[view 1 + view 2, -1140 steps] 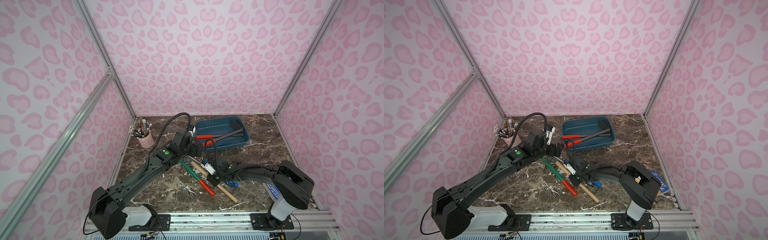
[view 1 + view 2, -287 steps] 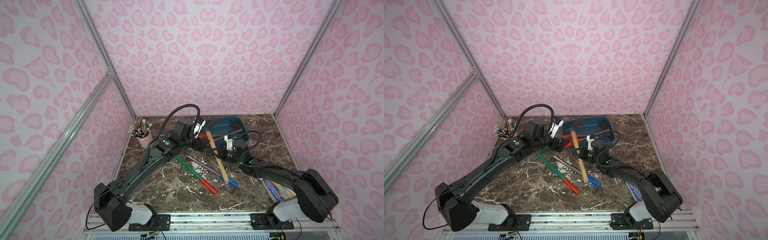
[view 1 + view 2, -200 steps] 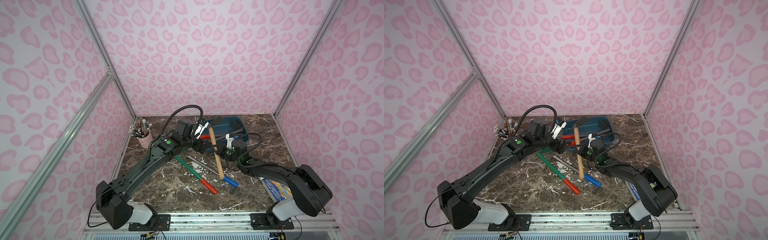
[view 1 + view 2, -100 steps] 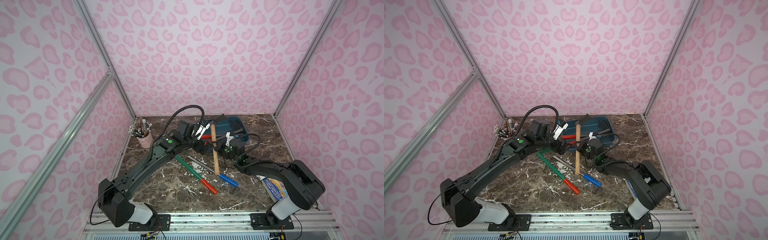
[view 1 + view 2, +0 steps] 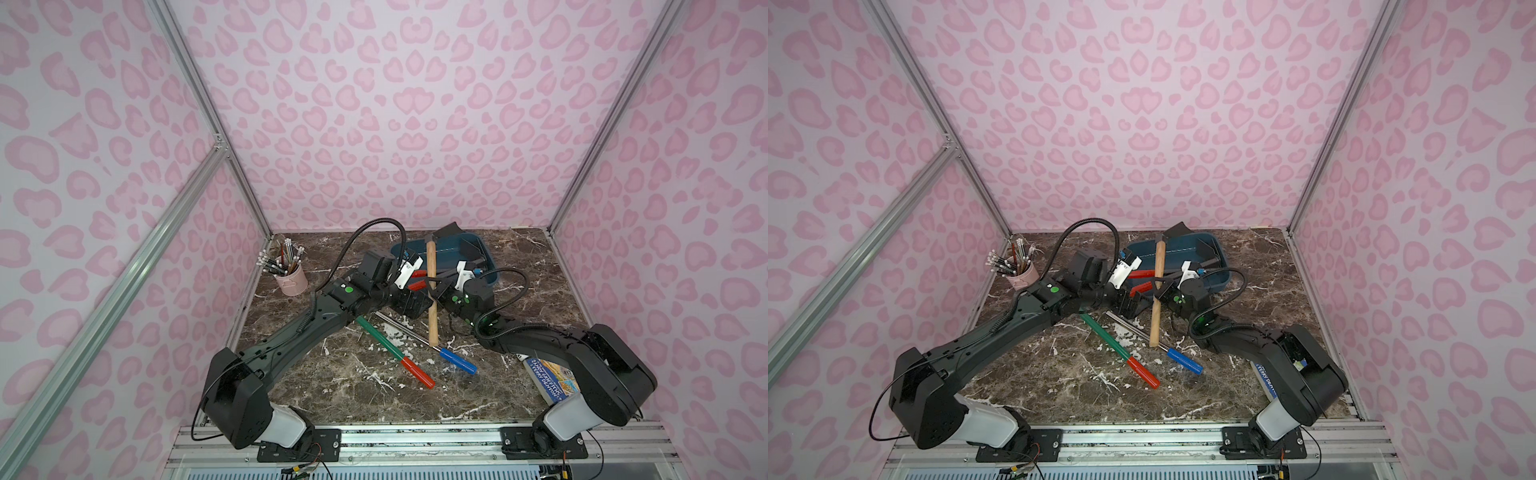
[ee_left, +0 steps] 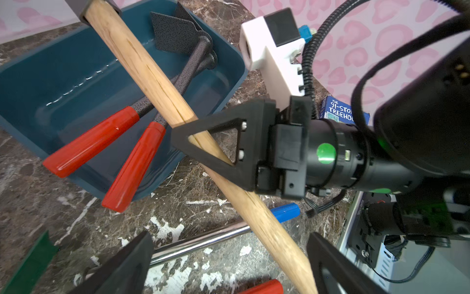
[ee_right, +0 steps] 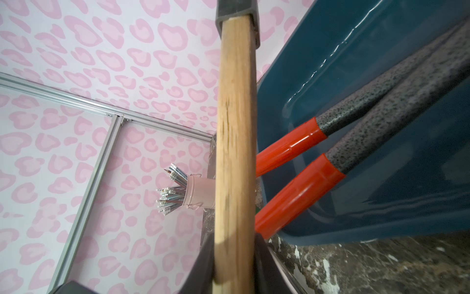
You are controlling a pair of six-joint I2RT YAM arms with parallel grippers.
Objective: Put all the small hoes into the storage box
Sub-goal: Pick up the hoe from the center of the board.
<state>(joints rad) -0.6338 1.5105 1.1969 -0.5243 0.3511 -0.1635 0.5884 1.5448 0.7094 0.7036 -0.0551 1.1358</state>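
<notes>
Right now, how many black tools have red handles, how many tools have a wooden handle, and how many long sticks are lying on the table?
Red-handled tools, in the storage box: 2
Wooden-handled hoe, in the right gripper: 1
Long sticks on the table, green-and-red stick and blue-handled rod: 2
Total: 5

1. A pink cup (image 5: pixel 293 281) of pencils (image 5: pixel 279 261) stands at the brown marble worktop's (image 5: pixel 353 388) far left.
2. A green rod with a red grip (image 5: pixel 394 353) lies near a steel rod with a blue grip (image 5: pixel 456 360).
3. A blue book (image 5: pixel 552 380) lies near the right edge.
</notes>
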